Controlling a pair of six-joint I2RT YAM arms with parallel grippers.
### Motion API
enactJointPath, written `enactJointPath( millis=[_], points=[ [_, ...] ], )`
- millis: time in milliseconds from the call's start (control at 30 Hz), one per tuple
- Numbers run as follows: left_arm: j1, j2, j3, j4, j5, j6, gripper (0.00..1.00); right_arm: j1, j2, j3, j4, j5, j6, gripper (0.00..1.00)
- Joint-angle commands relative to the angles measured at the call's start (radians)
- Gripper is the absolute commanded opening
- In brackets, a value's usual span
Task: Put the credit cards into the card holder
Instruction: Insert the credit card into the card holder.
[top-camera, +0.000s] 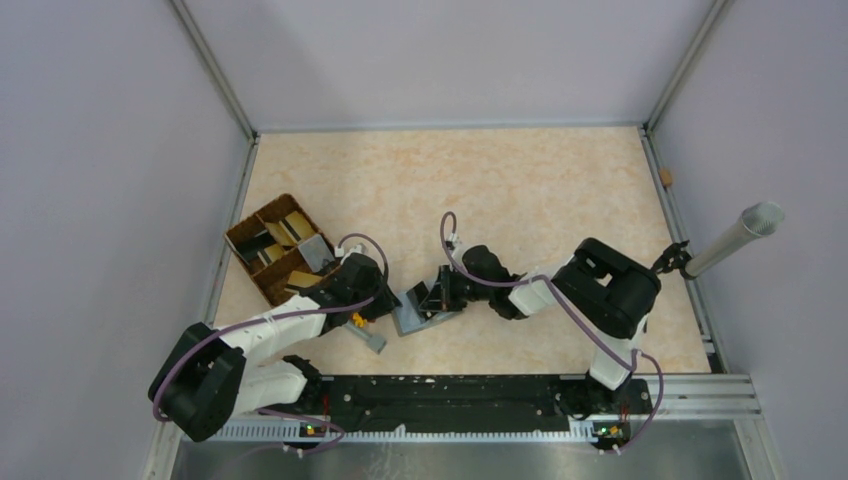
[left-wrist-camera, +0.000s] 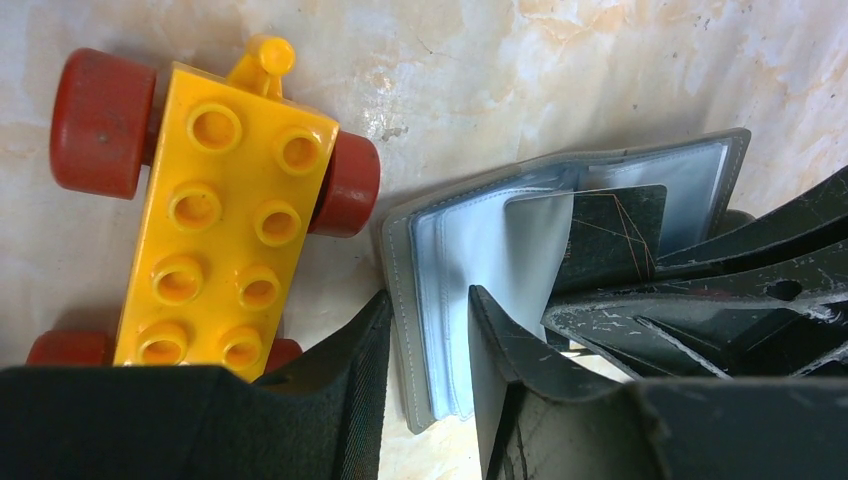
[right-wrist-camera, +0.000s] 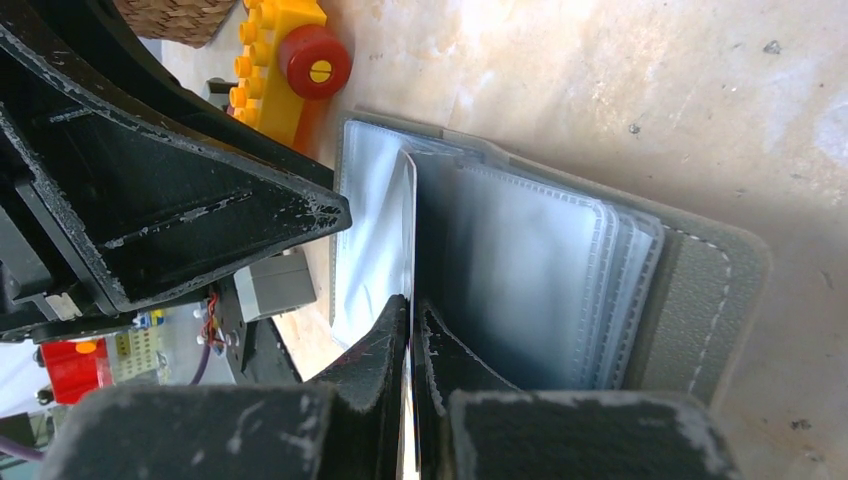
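Note:
The grey card holder lies open on the table between my two grippers. In the left wrist view my left gripper is part open at the holder's left side, with the grey cover and blue-grey pockets between its fingers. My right gripper is shut on a thin dark credit card, seen edge-on and standing among the pockets of the holder. The same card shows partly inside a pocket. More gold and grey cards lie in the tray.
A brown woven divided tray stands at the left, behind my left arm. A yellow toy brick with red wheels lies just left of the holder. A small grey flat piece lies near the front edge.

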Motion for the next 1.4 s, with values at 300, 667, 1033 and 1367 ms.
enactJointPath(
  millis=[300, 667, 1033, 1367],
  points=[
    [-0.006, 0.011, -0.014, -0.096, -0.048, 0.015, 0.36, 0.026, -0.116, 0.059, -0.377, 0.174, -0.140, 0.29],
    [-0.006, 0.005, -0.015, -0.089, -0.046, 0.019, 0.35, 0.065, -0.169, 0.201, -0.603, 0.268, -0.301, 0.52],
    [-0.007, -0.011, -0.009, -0.075, -0.028, 0.020, 0.35, 0.113, -0.207, 0.277, -0.729, 0.361, -0.474, 0.62],
    [-0.006, -0.015, -0.004, -0.077, -0.024, 0.023, 0.35, 0.114, -0.243, 0.297, -0.745, 0.370, -0.558, 0.66]
  ],
)
